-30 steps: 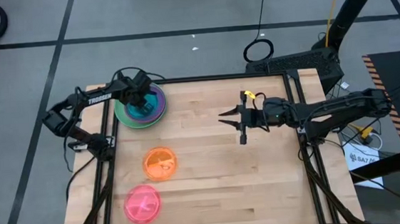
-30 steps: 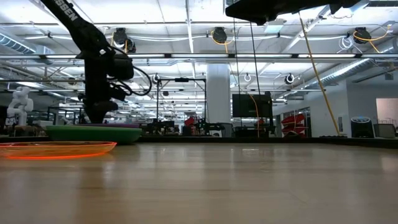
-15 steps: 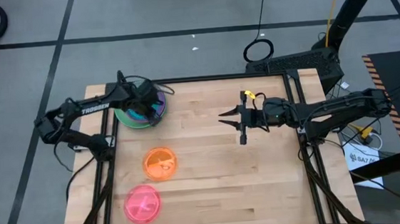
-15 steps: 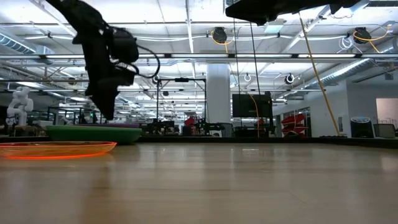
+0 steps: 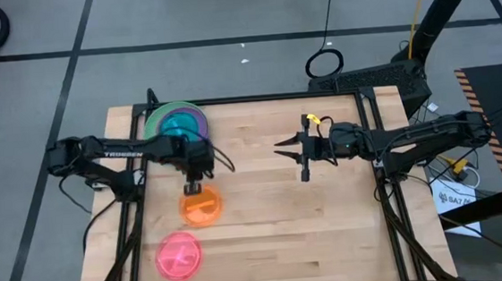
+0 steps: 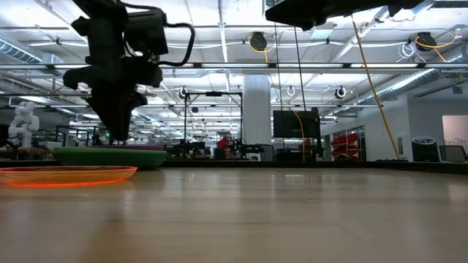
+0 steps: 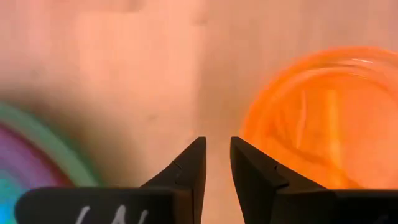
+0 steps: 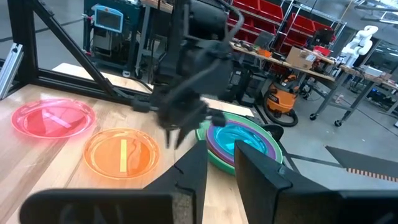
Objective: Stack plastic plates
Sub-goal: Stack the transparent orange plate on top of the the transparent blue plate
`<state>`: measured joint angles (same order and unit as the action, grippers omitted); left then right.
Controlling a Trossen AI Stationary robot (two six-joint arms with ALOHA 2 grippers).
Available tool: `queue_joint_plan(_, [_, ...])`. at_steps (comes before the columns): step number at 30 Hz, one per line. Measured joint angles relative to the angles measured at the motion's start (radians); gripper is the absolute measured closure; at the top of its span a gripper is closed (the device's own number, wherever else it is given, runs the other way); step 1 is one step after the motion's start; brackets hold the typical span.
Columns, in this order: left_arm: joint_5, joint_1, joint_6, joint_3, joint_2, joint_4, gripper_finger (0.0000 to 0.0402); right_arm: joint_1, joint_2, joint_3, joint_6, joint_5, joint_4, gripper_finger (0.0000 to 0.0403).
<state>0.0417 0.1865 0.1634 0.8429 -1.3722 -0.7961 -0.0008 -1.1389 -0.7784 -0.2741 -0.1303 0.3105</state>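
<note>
My left gripper [image 5: 196, 186] hangs pointing down over the far rim of the translucent orange plate [image 5: 203, 209], above the table in the low view [image 6: 117, 135]. Its wrist view shows a narrow gap between the fingertips [image 7: 217, 149], with the orange plate [image 7: 317, 112] to one side. Both the orange plate and the pink plate [image 5: 178, 256] lie flat on the table. At the far left corner sits a stack [image 5: 175, 124] with a green plate at the bottom, purple above it and teal on top. My right gripper [image 5: 280, 145] waits mid-table, slightly open, touching nothing.
A black frame rail [image 5: 257, 98] runs along the table's far edge, and side rails stand at the left and right. Bare wood [image 5: 294, 236] stretches between the plates and the right arm. The room beyond holds racks and equipment.
My left gripper has lifted off the stack and swung toward the table's near edge and a little right, ending above the orange plate's far rim. The stack, with teal on top, stays where it was. The right arm has kept still.
</note>
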Motion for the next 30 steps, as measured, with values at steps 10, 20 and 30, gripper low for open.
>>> queue_joint_plan(10, [0.011, -0.145, -0.028, 0.000, -0.050, 0.112, 0.0320, 0.000, 0.000, 0.000, 0.000, 0.000, -0.002, 0.0330])
queue_joint_plan(20, [0.010, -0.153, -0.077, 0.000, -0.080, 0.091, 0.0273, 0.000, 0.000, 0.000, 0.000, 0.000, -0.004, 0.0330])
queue_joint_plan(30, [-0.046, -0.178, -0.029, -0.001, -0.197, 0.106, 0.0144, 0.000, 0.000, 0.000, -0.002, 0.000, -0.013, 0.0330])
